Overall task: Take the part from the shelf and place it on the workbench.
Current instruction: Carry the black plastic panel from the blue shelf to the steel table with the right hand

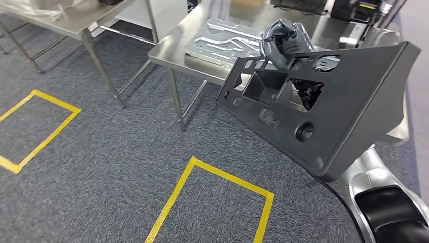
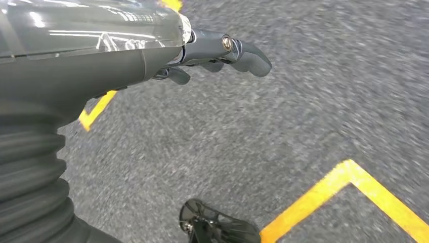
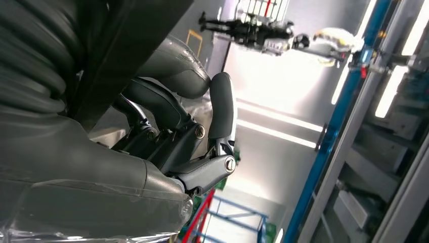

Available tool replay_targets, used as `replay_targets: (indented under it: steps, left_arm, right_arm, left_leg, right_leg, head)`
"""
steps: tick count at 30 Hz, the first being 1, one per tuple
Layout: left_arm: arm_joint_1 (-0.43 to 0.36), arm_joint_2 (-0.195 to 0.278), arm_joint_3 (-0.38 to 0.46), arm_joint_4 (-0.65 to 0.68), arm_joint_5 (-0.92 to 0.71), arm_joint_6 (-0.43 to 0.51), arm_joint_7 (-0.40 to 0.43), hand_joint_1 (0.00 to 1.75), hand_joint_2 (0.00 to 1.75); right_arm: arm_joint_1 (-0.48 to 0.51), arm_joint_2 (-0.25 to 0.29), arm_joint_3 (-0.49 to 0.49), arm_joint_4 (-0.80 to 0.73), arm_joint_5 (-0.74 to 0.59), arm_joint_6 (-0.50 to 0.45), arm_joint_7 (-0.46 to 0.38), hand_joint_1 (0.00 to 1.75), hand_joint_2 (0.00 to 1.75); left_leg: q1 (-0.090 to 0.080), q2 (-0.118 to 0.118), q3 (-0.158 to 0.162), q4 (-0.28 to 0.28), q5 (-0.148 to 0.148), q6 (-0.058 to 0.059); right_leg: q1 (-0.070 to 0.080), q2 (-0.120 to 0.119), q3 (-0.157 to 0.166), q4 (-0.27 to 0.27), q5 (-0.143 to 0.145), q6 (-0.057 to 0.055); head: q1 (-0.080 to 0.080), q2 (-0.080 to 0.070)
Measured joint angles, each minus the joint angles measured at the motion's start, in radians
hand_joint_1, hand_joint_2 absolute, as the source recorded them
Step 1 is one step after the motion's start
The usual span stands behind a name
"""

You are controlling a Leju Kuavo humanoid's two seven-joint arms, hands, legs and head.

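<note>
Right hand [image 1: 283,43] grips black part [image 1: 329,111] tilted in the air, near steel workbench [image 1: 172,50]; left hand [image 2: 222,53] holds nothing, fingers apart, over carpet [image 2: 303,101].

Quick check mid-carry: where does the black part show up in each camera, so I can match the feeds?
Head view: the black part fills the right side, tilted, gripped at its upper edge by the right hand, in front of the steel workbench.
Left wrist view: not in it; carpet and yellow floor tape.
Right wrist view: dark slab beside the fingers.
Shared landmark: the right hand.
</note>
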Motion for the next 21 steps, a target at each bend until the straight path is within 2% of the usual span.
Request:
replay_targets:
  steps: [2, 3, 4, 6, 7, 9, 10, 11, 12, 13, 14, 15, 17, 18, 19, 21]
  left_arm:
    - [0.0, 0.002, 0.004, 0.0, 0.0, 0.0, -0.005, 0.0, 1.75]
    - [0.0, 0.003, 0.006, 0.0, 0.0, 0.0, -0.007, 0.0, 1.75]
    - [0.0, 0.004, 0.008, 0.0, 0.0, 0.0, -0.007, 0.0, 1.75]
    - [-0.002, 0.005, 0.013, 0.0, 0.0, 0.0, -0.008, 0.0, 1.75]
    - [-0.004, 0.006, 0.014, 0.0, 0.0, -0.001, -0.008, 0.0, 1.75]
    - [-0.007, 0.007, 0.017, 0.0, 0.0, -0.001, -0.008, 0.0, 1.75]
    - [-0.007, 0.007, 0.017, 0.0, 0.0, -0.001, -0.008, 0.0, 1.75]
    - [-0.005, 0.007, 0.018, 0.0, 0.0, -0.001, -0.007, 0.0, 1.75]
    - [-0.002, 0.007, 0.019, 0.0, 0.0, -0.001, -0.007, 0.0, 1.75]
    - [-0.001, 0.007, 0.021, 0.0, 0.0, -0.001, -0.007, 0.0, 1.75]
    - [-0.001, 0.007, 0.023, 0.0, 0.0, -0.001, -0.006, 0.0, 1.75]
    - [-0.001, 0.007, 0.024, 0.0, 0.0, 0.0, -0.005, 0.0, 1.75]
    - [-0.002, 0.007, 0.026, 0.0, 0.0, 0.002, -0.003, 0.0, 1.75]
    - [-0.002, 0.007, 0.028, 0.0, 0.0, 0.003, -0.002, 0.0, 1.75]
    - [-0.002, 0.007, 0.029, 0.0, 0.0, 0.004, -0.002, 0.0, 1.75]
    - [-0.003, 0.007, 0.032, 0.0, 0.0, 0.004, -0.001, 0.0, 1.75]
  right_arm:
    - [-0.001, 0.001, 0.0, 0.0, 0.0, 0.0, -0.001, 1.66, 1.75]
    - [-0.001, 0.002, 0.0, 0.0, 0.0, 0.0, -0.001, 1.66, 1.75]
    - [0.0, 0.002, 0.0, 0.001, 0.001, 0.0, -0.001, 1.66, 1.75]
    - [0.001, 0.001, -0.002, 0.001, 0.001, 0.0, -0.001, 1.66, 1.75]
    - [0.0, -0.001, -0.003, 0.001, 0.001, 0.0, -0.002, 1.66, 1.75]
    - [-0.003, -0.002, -0.005, 0.001, 0.0, 0.001, -0.004, 1.66, 1.75]
    - [-0.004, -0.003, -0.005, 0.001, 0.0, 0.001, -0.005, 1.66, 1.75]
    - [-0.003, -0.003, -0.005, 0.001, -0.001, 0.002, -0.006, 1.66, 1.75]
    - [0.0, -0.002, -0.005, 0.001, -0.001, 0.002, -0.007, 1.66, 1.75]
    - [0.004, -0.002, -0.005, 0.002, -0.001, 0.002, -0.007, 1.66, 1.75]
    - [0.006, -0.002, -0.005, 0.002, -0.001, 0.002, -0.007, 1.66, 1.75]
    - [0.005, -0.001, -0.005, 0.002, -0.001, 0.002, -0.008, 1.66, 1.75]
    - [0.001, 0.001, -0.005, 0.001, -0.002, 0.002, -0.009, 1.66, 1.75]
    - [-0.002, 0.003, -0.005, 0.001, -0.002, 0.002, -0.01, 1.66, 1.75]
    - [-0.004, 0.004, -0.005, 0.001, -0.002, 0.002, -0.011, 1.66, 1.75]
    - [-0.005, 0.007, -0.005, 0.001, -0.002, 0.001, -0.012, 1.66, 1.75]
  left_leg:
    - [0.006, -0.04, 0.052, -0.126, 0.057, 0.004]
    - [0.008, -0.057, 0.068, -0.163, 0.068, 0.007]
    - [0.007, -0.067, 0.075, -0.176, 0.067, 0.011]
    - [0.005, -0.051, 0.079, -0.181, 0.068, 0.022]
    - [0.005, -0.04, 0.081, -0.185, 0.07, 0.029]
    - [0.008, -0.018, 0.085, -0.195, 0.074, 0.041]
    - [0.006, -0.008, 0.086, -0.196, 0.073, 0.044]
    - [0.005, 0.003, 0.087, -0.196, 0.072, 0.046]
    - [0.004, 0.014, 0.087, -0.196, 0.071, 0.047]
    - [0.003, 0.026, 0.087, -0.196, 0.069, 0.047]
    - [0.003, 0.038, 0.089, -0.195, 0.067, 0.047]
    - [0.003, 0.049, 0.092, -0.195, 0.065, 0.045]
    - [0.0, 0.068, 0.101, -0.196, 0.058, 0.039]
    - [-0.002, 0.077, 0.105, -0.196, 0.055, 0.034]
    - [-0.004, 0.086, 0.109, -0.197, 0.051, 0.028]
    - [-0.006, 0.106, 0.118, -0.201, 0.047, 0.017]
  right_leg:
    - [-0.001, 0.025, -0.003, 0.013, -0.007, 0.008]
    - [-0.001, 0.035, -0.007, 0.018, -0.009, 0.014]
    - [-0.002, 0.045, -0.011, 0.02, -0.01, 0.02]
    - [-0.006, 0.066, -0.017, 0.019, -0.008, 0.033]
    - [-0.007, 0.06, -0.02, 0.023, -0.011, 0.039]
    - [-0.005, 0.014, -0.047, 0.077, -0.044, 0.048]
    - [-0.004, -0.019, -0.075, 0.134, -0.072, 0.052]
    - [-0.005, -0.041, -0.109, 0.199, -0.099, 0.055]
    - [-0.006, -0.053, -0.138, 0.254, -0.116, 0.058]
    - [-0.007, -0.061, -0.155, 0.281, -0.116, 0.059]
    - [-0.008, -0.065, -0.151, 0.269, -0.098, 0.059]
    - [-0.007, -0.072, -0.128, 0.221, -0.067, 0.057]
    - [0.001, -0.108, -0.056, 0.083, -0.008, 0.046]
    - [0.006, -0.122, -0.032, 0.036, 0.006, 0.038]
    - [0.012, -0.13, -0.02, 0.012, 0.008, 0.031]
    - [0.015, -0.112, -0.02, 0.008, 0.006, 0.02]
  head:
    - [0.0, 0.0]
    - [0.0, 0.0]
    - [0.0, 0.0]
    - [0.0, 0.0]
    - [0.0, 0.0]
    - [0.0, 0.0]
    - [0.0, 0.0]
    - [0.0, 0.0]
    - [0.0, 0.0]
    - [0.0, 0.0]
    - [0.0, 0.0]
    - [0.0, 0.0]
    - [0.0, 0.0]
    - [0.0, 0.0]
    - [0.0, 0.0]
    - [0.0, 0.0]
